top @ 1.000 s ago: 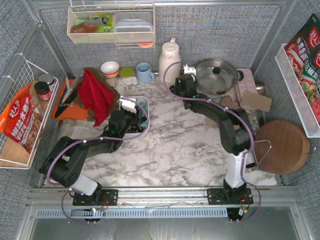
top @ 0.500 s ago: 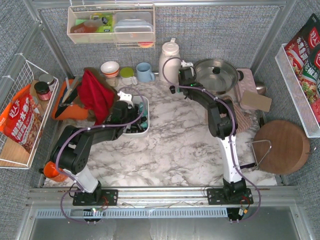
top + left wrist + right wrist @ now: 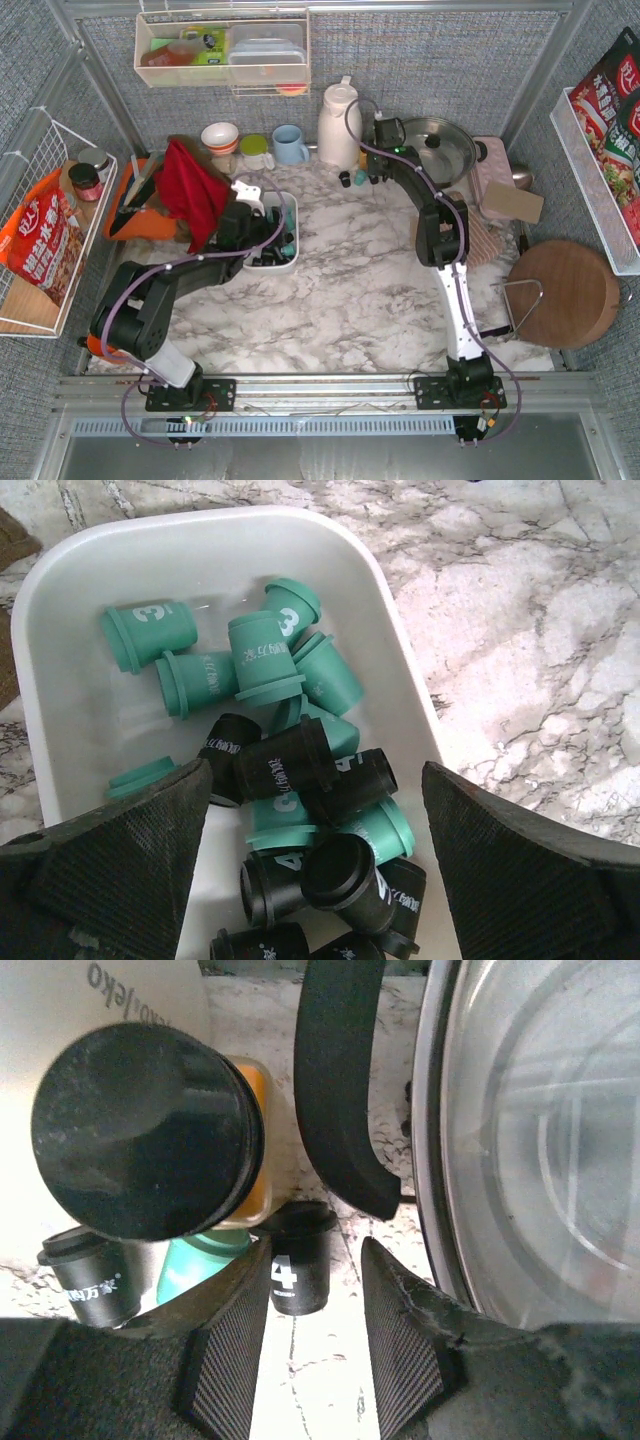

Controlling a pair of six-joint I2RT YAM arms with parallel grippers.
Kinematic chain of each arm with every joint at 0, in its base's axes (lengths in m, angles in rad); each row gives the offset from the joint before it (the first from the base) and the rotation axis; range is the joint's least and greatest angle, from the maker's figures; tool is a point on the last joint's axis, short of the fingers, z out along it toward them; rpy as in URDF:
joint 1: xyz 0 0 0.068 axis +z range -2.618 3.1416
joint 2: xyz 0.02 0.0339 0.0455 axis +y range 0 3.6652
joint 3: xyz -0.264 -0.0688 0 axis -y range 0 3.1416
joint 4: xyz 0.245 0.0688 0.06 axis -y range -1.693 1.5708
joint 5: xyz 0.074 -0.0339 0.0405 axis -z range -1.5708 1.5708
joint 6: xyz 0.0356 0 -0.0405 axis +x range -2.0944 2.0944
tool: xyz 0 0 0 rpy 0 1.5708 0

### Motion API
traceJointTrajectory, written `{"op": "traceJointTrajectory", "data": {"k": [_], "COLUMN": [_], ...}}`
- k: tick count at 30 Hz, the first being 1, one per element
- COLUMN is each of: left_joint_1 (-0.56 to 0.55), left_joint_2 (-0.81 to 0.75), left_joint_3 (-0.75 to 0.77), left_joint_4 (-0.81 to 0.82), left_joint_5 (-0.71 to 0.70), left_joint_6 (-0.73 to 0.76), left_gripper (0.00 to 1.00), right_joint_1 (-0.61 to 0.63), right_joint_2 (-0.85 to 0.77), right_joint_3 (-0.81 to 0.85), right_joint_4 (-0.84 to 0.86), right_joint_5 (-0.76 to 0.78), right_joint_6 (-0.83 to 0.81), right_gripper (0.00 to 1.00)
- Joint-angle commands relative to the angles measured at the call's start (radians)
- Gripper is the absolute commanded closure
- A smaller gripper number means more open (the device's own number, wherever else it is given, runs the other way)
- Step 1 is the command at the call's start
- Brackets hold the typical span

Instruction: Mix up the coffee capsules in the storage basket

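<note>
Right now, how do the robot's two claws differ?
The left gripper is spread wide above the storage basket of heaped coffee capsules; the right gripper is narrower, framing one black capsule on the marble between the thermos and pot. The left sits mid-table, the right far back. Both are open, holding nothing.

I count one storage basket [image 3: 78,708] on the left wrist cam. Inside it: roughly nine teal capsules [image 3: 262,655] and roughly eight black capsules [image 3: 290,762]. The pile overlaps and runs off-frame, so neither count is exact. Right wrist cam: three loose capsules [image 3: 298,1265], two black and one teal. Overhead I get one white jug [image 3: 338,112], one lidded pan [image 3: 432,150], one blue mug [image 3: 290,143] and one bowl [image 3: 220,135].
</note>
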Motion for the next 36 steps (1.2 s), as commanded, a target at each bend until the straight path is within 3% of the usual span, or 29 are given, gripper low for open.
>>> {"op": "traceJointTrajectory", "data": {"k": [1,7,18,26,31,36], "left_joint_1": [0.002,0.001,0.001,-0.001,-0.001,-0.017], "left_joint_2": [-0.024,-0.047,-0.068,-0.112,-0.134,-0.144], "left_joint_3": [-0.007,-0.017,-0.023,-0.061,-0.073,-0.144], "left_joint_4": [0.013,0.018,0.019,0.068,0.096,0.263], "left_joint_5": [0.019,0.035,0.068,0.134,0.158,0.233], "left_joint_6": [-0.006,-0.016,-0.024,0.028,0.046,0.131], "left_gripper": [0.06,0.05,0.03,0.01,0.01,0.01], "right_joint_1": [-0.015,-0.021,-0.014,0.004,0.031,0.076], "right_joint_2": [0.056,0.094,0.002,-0.172,-0.311,-0.526], "right_joint_3": [0.111,0.177,0.002,-0.310,-0.462,-0.716], "right_joint_4": [-0.136,-0.197,-0.102,0.217,0.296,0.370], "right_joint_5": [-0.077,-0.112,-0.117,-0.127,-0.146,-0.168], "right_joint_6": [0.027,0.036,0.040,-0.030,-0.056,-0.032], "right_gripper": [0.54,0.55,0.64,0.85,0.88,0.89]}}
